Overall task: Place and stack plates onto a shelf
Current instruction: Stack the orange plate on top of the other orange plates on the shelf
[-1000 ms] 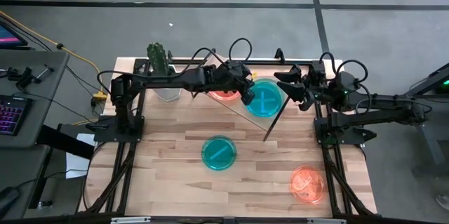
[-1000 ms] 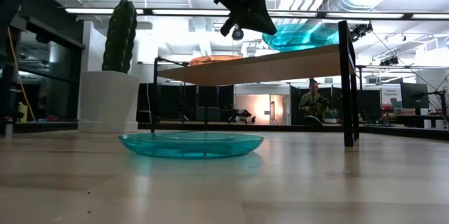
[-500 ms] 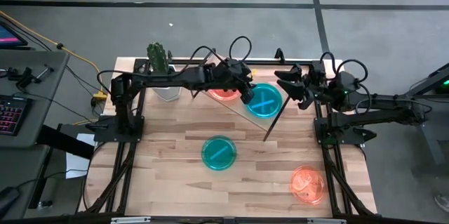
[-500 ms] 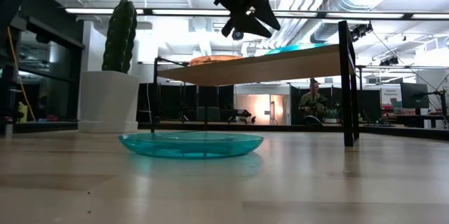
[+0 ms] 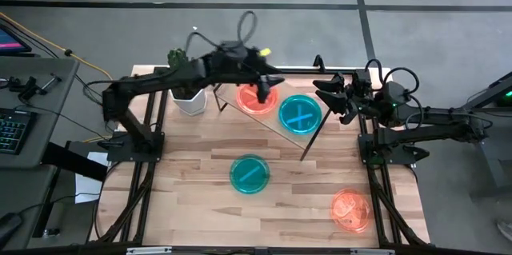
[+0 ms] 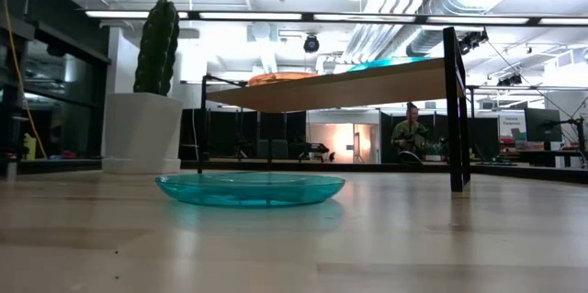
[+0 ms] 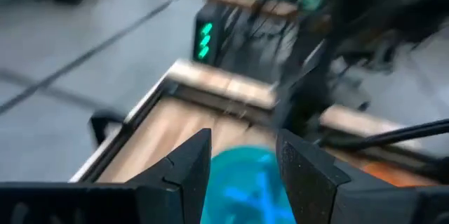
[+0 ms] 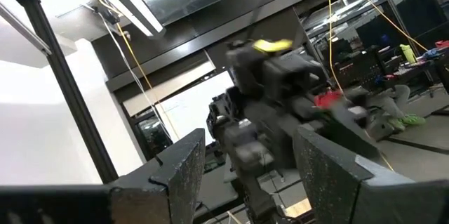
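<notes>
Two plates lie flat on the shelf (image 6: 367, 80) at the table's far side: an orange one (image 5: 256, 101) and, to its right, a teal one (image 5: 300, 114). My left gripper (image 5: 262, 93) hangs open high above the orange plate, clear of both. In the left wrist view its fingers (image 7: 242, 150) frame the teal plate (image 7: 245, 182) far below. A second teal plate (image 5: 250, 173) rests on the tabletop mid-table, and a second orange plate (image 5: 350, 209) lies near the front right. My right gripper (image 5: 330, 99) waits open just right of the shelf.
A potted cactus (image 5: 182, 79) in a white pot stands at the far left, beside the shelf. The shelf's black wire leg (image 6: 453, 109) rises from the table to the right of the mid-table teal plate (image 6: 250, 188). A person (image 6: 408, 135) shows far off in the room.
My left gripper has opened and let go of the teal plate, which was held above the shelf and now lies flat on it. The gripper has then risen and drawn back toward the table's left, ending over the orange plate.
</notes>
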Controlling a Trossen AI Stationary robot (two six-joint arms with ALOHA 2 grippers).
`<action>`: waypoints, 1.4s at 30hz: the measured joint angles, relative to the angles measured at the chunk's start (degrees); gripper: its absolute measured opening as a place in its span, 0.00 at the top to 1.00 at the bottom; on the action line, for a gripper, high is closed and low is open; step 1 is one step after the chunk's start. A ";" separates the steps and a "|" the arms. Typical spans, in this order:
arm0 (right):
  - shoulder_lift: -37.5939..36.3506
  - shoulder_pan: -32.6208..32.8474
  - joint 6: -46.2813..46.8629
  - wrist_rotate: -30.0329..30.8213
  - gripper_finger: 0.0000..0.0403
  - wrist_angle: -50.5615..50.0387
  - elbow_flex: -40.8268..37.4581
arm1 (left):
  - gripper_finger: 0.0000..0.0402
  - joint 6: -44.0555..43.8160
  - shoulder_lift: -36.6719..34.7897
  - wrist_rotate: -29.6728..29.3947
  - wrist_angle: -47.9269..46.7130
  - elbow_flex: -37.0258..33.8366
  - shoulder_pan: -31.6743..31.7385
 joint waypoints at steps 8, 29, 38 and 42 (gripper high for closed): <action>0.00 0.00 0.00 0.00 0.50 -1.01 0.00 | 0.62 -5.79 -15.94 4.30 23.63 -20.25 -1.30; 0.00 0.00 0.44 0.00 0.50 -1.73 0.00 | 0.62 -10.07 -42.83 1.29 32.97 -46.68 -3.36; 0.00 0.01 0.44 0.00 0.50 -1.82 0.00 | 0.62 -10.54 -43.21 1.27 34.23 -47.08 -3.36; 0.00 0.00 0.20 0.00 0.50 -1.81 0.00 | 0.62 -10.53 -43.22 1.27 34.24 -47.08 -3.36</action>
